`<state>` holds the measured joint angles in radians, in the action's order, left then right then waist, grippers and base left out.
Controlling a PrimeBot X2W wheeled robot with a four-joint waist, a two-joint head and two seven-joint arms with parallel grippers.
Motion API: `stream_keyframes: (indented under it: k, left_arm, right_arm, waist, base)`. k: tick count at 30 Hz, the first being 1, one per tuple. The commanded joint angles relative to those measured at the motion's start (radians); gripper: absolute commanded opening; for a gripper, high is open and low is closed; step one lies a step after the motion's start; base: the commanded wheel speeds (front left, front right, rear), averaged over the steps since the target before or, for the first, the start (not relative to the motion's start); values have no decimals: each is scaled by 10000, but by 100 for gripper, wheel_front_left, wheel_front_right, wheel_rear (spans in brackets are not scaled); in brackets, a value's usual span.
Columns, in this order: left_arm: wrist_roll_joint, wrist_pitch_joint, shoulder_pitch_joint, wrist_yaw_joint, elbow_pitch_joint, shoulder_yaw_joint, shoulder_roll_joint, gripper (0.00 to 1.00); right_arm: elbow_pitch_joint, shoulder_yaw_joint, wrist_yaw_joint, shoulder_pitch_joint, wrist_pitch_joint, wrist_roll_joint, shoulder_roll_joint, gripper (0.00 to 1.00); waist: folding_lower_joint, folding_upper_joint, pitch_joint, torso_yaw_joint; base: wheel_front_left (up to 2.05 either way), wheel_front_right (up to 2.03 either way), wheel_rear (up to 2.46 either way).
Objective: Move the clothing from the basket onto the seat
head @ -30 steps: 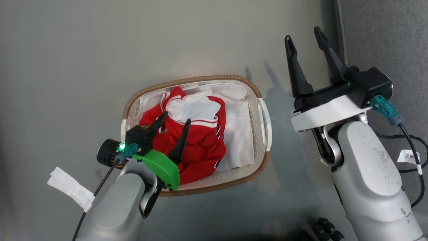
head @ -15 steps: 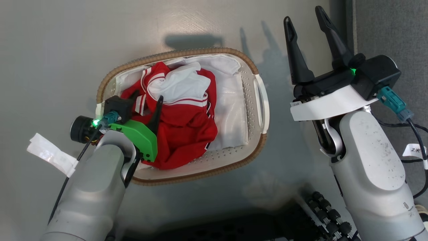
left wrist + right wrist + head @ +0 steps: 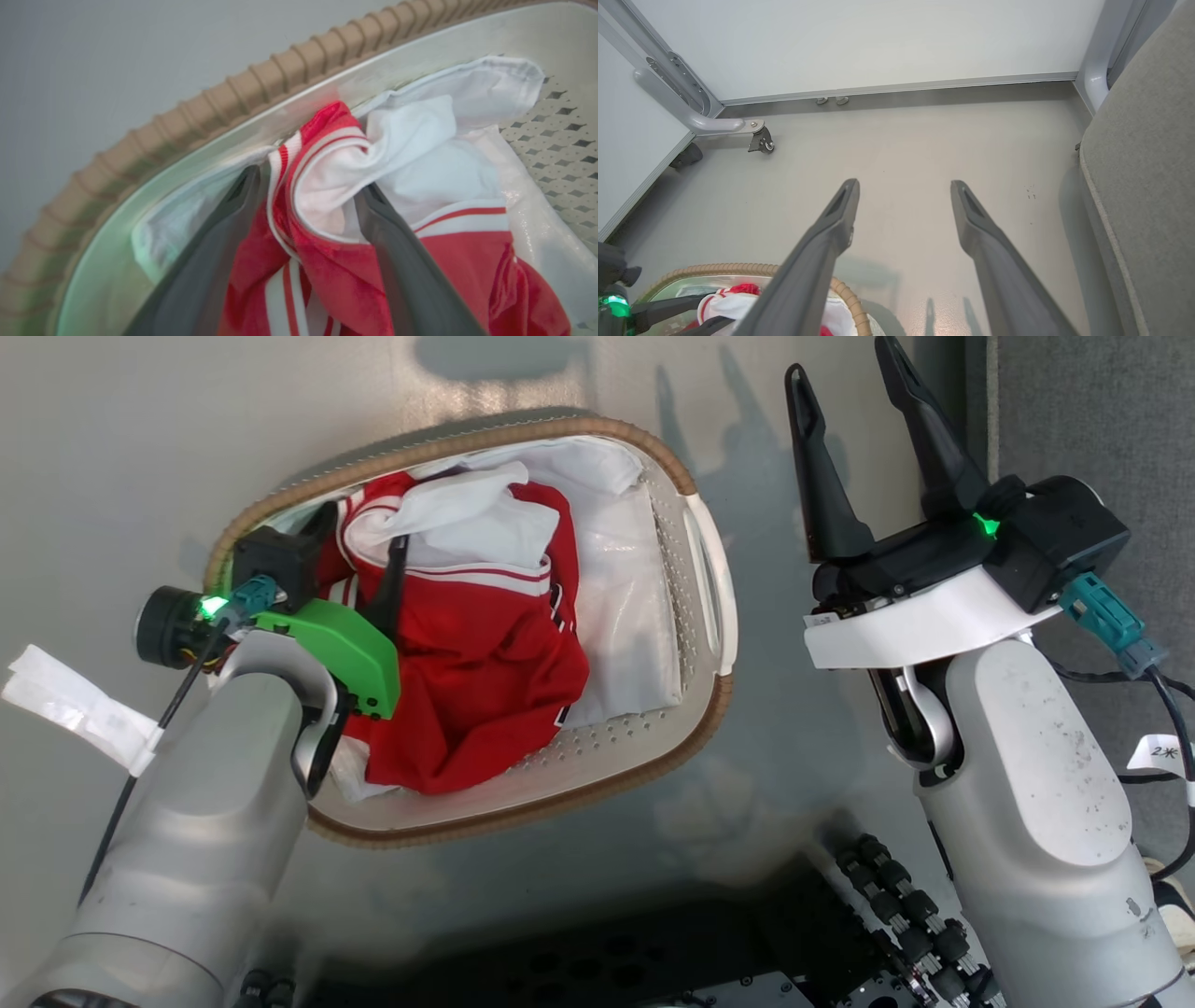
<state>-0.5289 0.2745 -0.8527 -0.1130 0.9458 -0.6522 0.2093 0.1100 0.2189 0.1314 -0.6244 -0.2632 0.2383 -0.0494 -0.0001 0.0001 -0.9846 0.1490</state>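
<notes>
Centre-left, the left end effector is straddling clothing in the basket, spread wide; the right end effector is hovering wide, upper right.

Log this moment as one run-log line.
left pincer: open, astride jersey fold in basket | right pincer: open, over floor beside basket | jersey: not yet gripped | seat: at robot's right

A metal frame leg with a castor is resting on the grey floor beside white wall panels.
</notes>
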Motion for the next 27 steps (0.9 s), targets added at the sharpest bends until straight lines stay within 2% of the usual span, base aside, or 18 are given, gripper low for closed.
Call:
stream_keyframes:
  k: [1, 9, 10, 11, 12, 16, 20, 27]
  left_arm:
    - [-320, -189, 280, -323, 214, -434, -424, 100]
    - [-933, -194, 136, -374, -19, -1542, -338, 100]
    - [-992, -194, 111, -378, -44, -1690, -336, 87]
    - [-1082, -199, 87, -385, -74, -1850, -327, 22]
    - [-1159, -207, 67, -389, -96, -1934, -312, 0]
    - [-1445, -204, -13, -388, -240, -2333, -205, 0]
    - [-1493, -113, 64, -226, -560, -2338, 63, 0]
    - [-1386, -106, 530, -175, -1045, -2270, 159, 0]
  right_arm:
    - [9, 22, -14, -40, -22, 51, -28, 100]
    - [78, 28, -14, -73, -22, -10, -27, 100]
    - [89, 3, -14, -79, -22, -19, -28, 100]
    - [105, -23, -14, -83, -22, -35, -28, 100]
    - [122, -39, -14, -81, -22, -50, -28, 100]
    - [243, -130, -14, -62, -22, -114, -28, 100]
    - [416, -183, -14, -20, -22, -78, -31, 100]
    - [802, -201, -14, 266, -20, 86, -31, 100]
  waist:
    - [1, -1, -58, 50]
    - [1, -1, -63, 49]
    - [1, -1, -62, 41]
    - [1, -1, -57, 29]
    - [1, -1, -47, 17]
    - [1, -1, 106, -52]
    - [1, -1, 448, -92]
    - [1, -1, 1607, -130]
  base:
    - [0, 0, 0]
    - [0, 0, 0]
    - [0, 0, 0]
    - [0, 0, 0]
    - [0, 0, 0]
    - [0, 0, 0]
    - [0, 0, 0]
    - [0, 0, 0]
